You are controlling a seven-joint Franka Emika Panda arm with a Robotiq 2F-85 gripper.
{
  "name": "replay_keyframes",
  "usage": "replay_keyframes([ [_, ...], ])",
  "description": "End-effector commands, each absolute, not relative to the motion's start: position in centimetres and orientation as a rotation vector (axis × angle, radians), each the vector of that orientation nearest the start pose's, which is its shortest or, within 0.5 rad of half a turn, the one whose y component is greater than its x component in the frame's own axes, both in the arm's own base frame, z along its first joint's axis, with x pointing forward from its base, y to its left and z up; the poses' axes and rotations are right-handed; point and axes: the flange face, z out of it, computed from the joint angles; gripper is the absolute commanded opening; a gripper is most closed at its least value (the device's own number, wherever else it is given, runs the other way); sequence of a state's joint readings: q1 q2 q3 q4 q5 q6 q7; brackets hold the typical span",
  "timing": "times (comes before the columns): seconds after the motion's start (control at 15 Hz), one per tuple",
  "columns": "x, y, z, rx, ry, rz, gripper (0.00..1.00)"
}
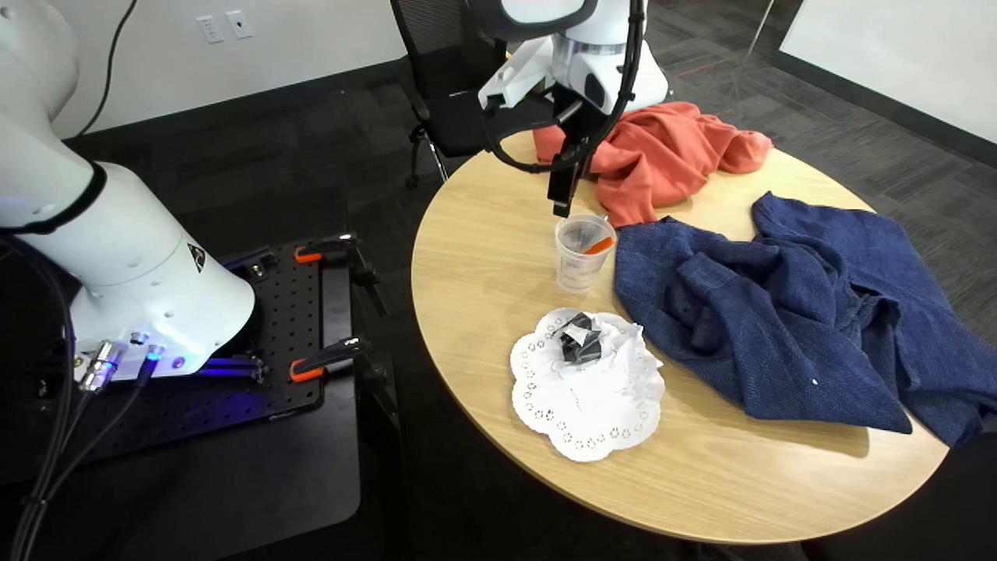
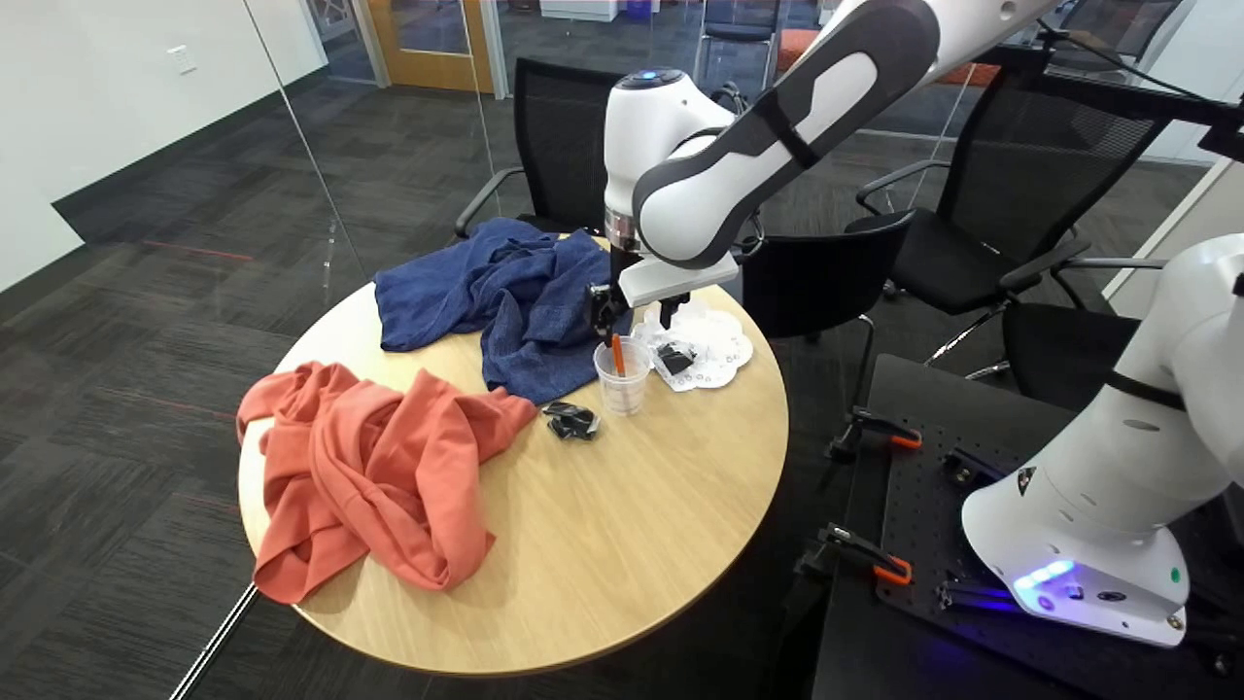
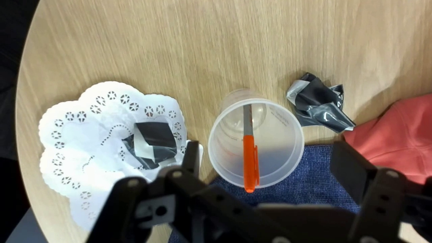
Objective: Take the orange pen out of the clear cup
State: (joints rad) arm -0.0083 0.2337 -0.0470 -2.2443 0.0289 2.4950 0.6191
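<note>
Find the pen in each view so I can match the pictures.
In an exterior view: the pen is right of centre, slightly above it.
In an exterior view: the pen is about at the centre.
In the wrist view: the pen is right of centre, mostly below mid-height.
Shared landmark: the cup, with the pen in it.

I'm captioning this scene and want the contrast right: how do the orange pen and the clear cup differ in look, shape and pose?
The orange pen is solid orange and gray, while the clear cup is see-through. The pen is slender; the cup is much wider. The pen leans inside; the cup stands upright on its base. Shared: neither is gripped.
</note>
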Motion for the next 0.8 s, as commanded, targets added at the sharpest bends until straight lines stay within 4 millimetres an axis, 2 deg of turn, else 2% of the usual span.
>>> replay_keyframes([
  [0.0, 55.3, -3.3, 25.7, -2.93, 1.106, -0.056, 0.9],
  [0.13, 55.5, -3.5, 25.2, -2.932, 1.105, -0.061, 0.73],
  [0.27, 55.9, -3.7, 24.7, -2.939, 1.1, -0.069, 0.67],
  [0.33, 56.1, -3.8, 24.3, -2.944, 1.102, -0.075, 0.73],
  [0.53, 56.7, -4.1, 23.3, -2.953, 1.107, -0.09, 0.72],
  [0.73, 57.3, -4.2, 22.3, -2.958, 1.11, -0.103, 0.63],
])
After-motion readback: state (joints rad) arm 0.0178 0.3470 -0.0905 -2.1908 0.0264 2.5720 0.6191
